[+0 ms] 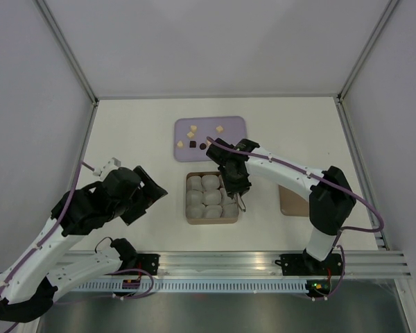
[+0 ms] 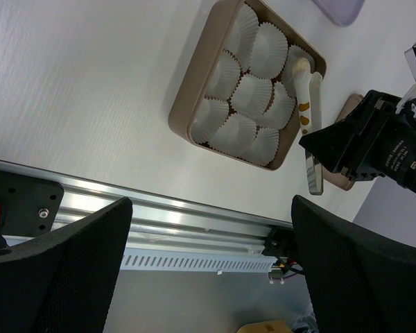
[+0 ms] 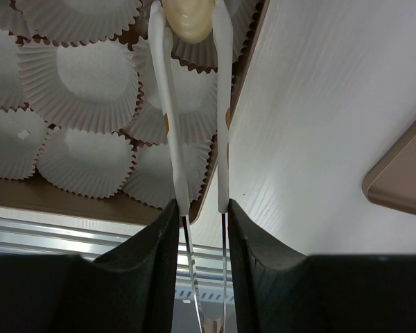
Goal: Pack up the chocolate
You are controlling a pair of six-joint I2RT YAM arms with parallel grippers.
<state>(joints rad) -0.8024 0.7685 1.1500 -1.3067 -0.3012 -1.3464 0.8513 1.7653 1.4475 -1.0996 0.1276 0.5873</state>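
Right pincer (image 3: 201, 208) is clamped on the handles of the silver tongs (image 3: 222, 104), whose tips, out ahead of it, pinch one pale chocolate (image 3: 188, 17); the left pincer (image 2: 211, 201), well off to its left, hangs spread wide and holds nothing. Directly beneath the right pincer sits the brown box (image 1: 212, 222), beyond it on the far side the purple tray (image 1: 232, 123), and off to its right a flat tan piece (image 1: 291, 201), perhaps the box's lid. Nine white paper cups (image 3: 90, 76) fill the box, and every one that shows looks bare, so I judge the packing barely begun: the held piece, poised over a cup at the box's edge, is likely the first going in and is not yet released. Several loose chocolates (image 1: 192, 133), pale and dark, lie on the tray ahead of the pincer, so most of the job is left, and maybe closing the box too. All round stand plain pale walls (image 1: 28, 83) with metal posts; under everything is a white counter (image 1: 139, 139), bounded behind both pincers by an aluminium rail (image 1: 229, 262)
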